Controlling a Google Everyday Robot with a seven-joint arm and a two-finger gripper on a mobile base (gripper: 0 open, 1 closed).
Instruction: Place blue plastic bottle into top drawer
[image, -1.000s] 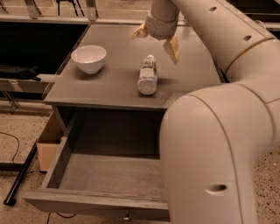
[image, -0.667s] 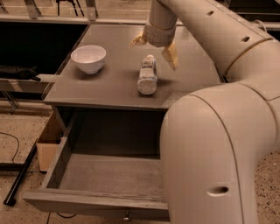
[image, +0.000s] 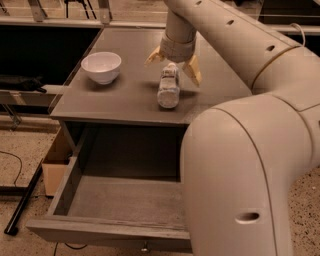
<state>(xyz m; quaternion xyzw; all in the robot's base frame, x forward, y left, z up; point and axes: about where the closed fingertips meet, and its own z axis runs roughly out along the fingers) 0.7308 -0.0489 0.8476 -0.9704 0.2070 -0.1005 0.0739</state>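
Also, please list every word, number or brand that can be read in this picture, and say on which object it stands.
On the blue plastic bottle: dark print on its side, too blurred to read.
On the white bowl, the top drawer and the tabletop: no text visible.
On the gripper, open astride the bottle's cap end: no marking visible.

Under pincer, bottle's far end

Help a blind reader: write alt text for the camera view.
The open gripper hangs just over the cap end of the blue plastic bottle, which lies on the grey tabletop. A white bowl sits nearby; the top drawer below is pulled open.
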